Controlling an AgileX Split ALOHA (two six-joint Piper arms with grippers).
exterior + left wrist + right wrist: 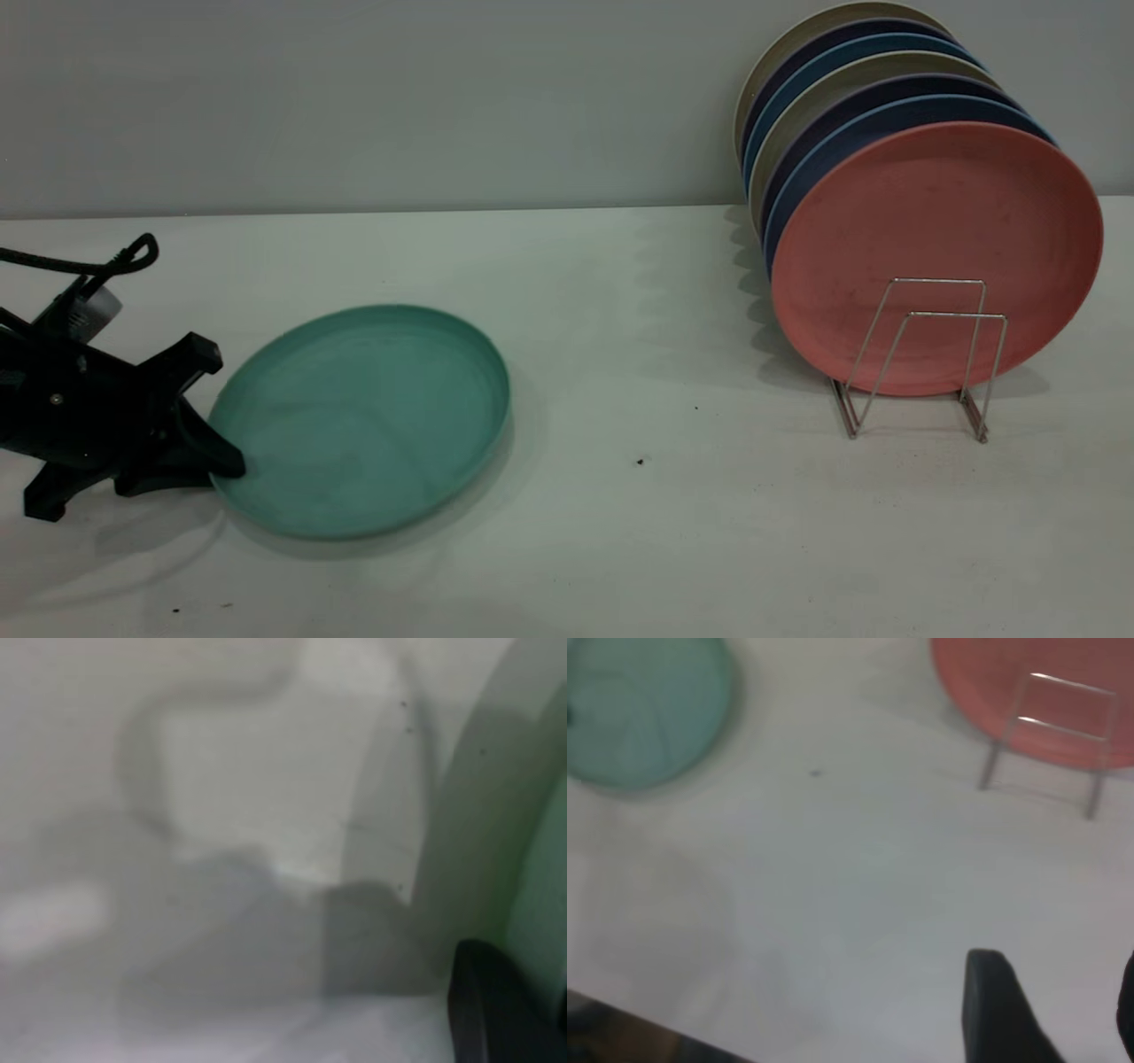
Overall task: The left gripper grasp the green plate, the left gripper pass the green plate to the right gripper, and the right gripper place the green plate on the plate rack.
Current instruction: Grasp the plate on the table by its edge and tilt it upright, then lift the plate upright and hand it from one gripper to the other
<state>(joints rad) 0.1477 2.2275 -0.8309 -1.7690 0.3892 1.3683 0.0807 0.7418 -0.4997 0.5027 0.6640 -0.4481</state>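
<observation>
Left claw (208,412) straddles the green plate's (363,421) rim, fingers shut, the thin edge gripped.

Exterior cam sits low at the table (620,549) edge, facing the back wall (354,97). Left wrist cam is jammed right against the tabletop, all blur. Right wrist cam looks down from higher up, sharing the green plate (642,709) and rack (1059,735) with exterior.
</observation>
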